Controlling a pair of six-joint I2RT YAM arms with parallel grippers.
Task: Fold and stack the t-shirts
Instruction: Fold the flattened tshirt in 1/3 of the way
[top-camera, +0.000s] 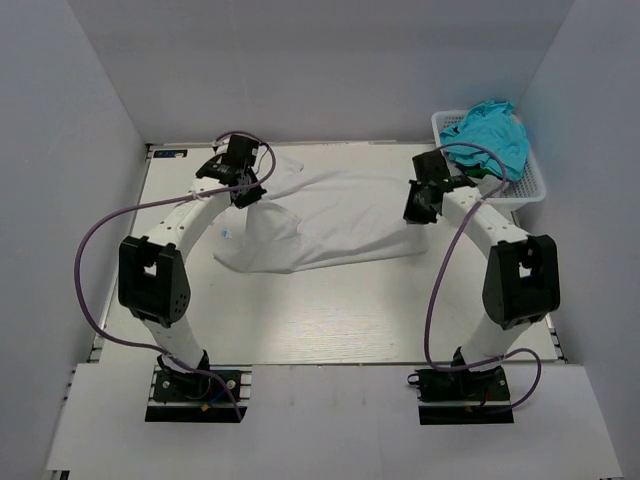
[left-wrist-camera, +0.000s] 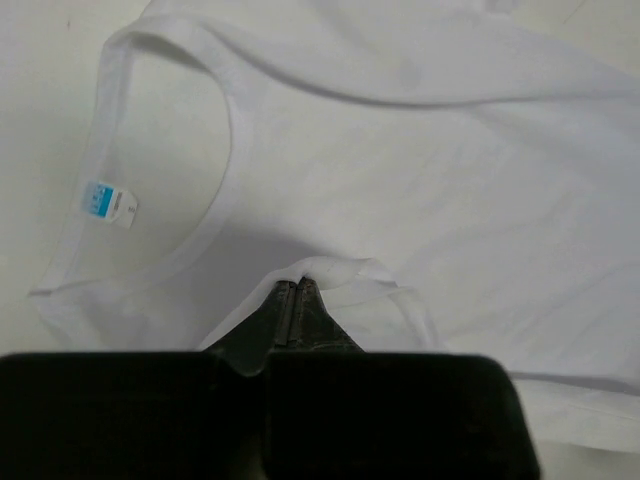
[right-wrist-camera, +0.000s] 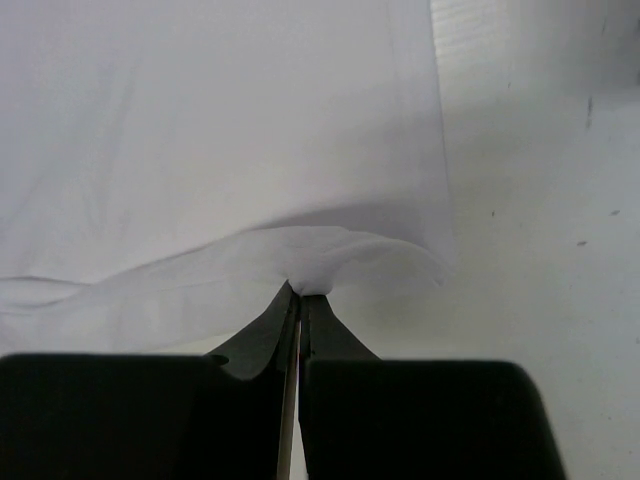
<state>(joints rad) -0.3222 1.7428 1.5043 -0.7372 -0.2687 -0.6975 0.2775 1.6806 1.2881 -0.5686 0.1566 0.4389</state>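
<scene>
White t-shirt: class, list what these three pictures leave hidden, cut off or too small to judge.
Left wrist view: print on the blue tag, too small and blurred.
Overhead view: what lies under the turquoise cloth in the basket, covered by that cloth.
Right wrist view: most of the t-shirt, cut off by the top and left edges.

White basket (top-camera: 531, 188) holds teal cloth (top-camera: 490, 132)

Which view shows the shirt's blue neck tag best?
The left wrist view: the tag is plainly visible and unblocked. The top view shows it only as a tiny blue speck. The right wrist view shows just the shirt, with no tag.
</scene>
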